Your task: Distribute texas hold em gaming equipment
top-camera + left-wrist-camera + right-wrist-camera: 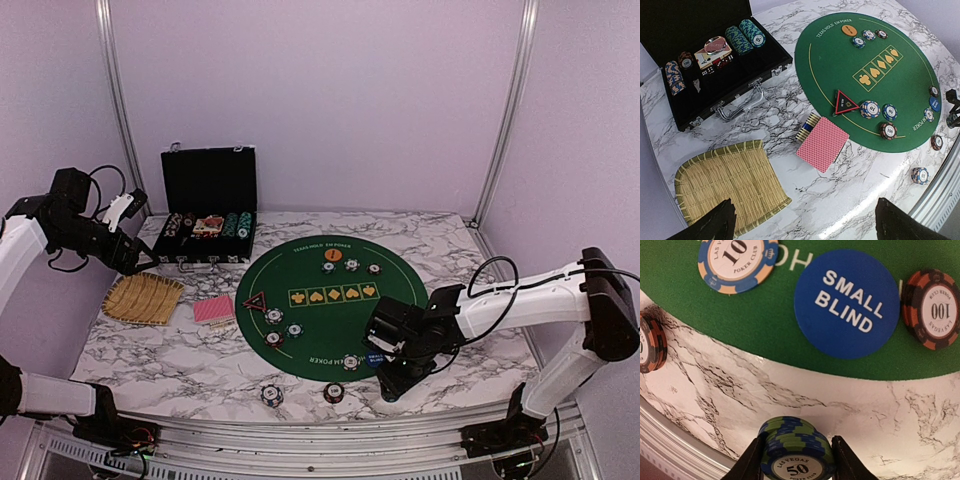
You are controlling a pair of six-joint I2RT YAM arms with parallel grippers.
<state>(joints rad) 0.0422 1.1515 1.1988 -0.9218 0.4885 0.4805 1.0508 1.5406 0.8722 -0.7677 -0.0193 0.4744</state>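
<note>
**Green-and-blue chips in the right tool, just off the felt**

Small stack of green-and-blue striped "50" poker chips [797, 460] sits between the fingers of the right tool [798, 440]. Both fingers lie against its rim, so the tool reads as clamped on the stack. Position: over the white marble counter [855, 405], just outside the near rim of the round green felt mat [770, 320]. Resting or lifted: cannot tell.

On the felt beyond lies the blue "small blind" disc [846, 304], flanked by an orange-and-black "100" chip [933, 309] and a blue-and-peach "10" chip [737, 262]. All three are apart from the stack.

Handling, my judgement: the chips are stiff, hard, fairly light and smooth-faced. They lie loose on each other, so the stack may shear or shed its lowest chip. Best hold is across the diameter, on the striped rims, with the fingers covering every chip's edge. Carry level.

Other side: left tool [805, 225] has fingers wide apart, holding nothing, above the woven straw tray [730, 185], well away from the stack. Red-backed playing cards [822, 143] lie on marble beside the mat's edge.
</note>
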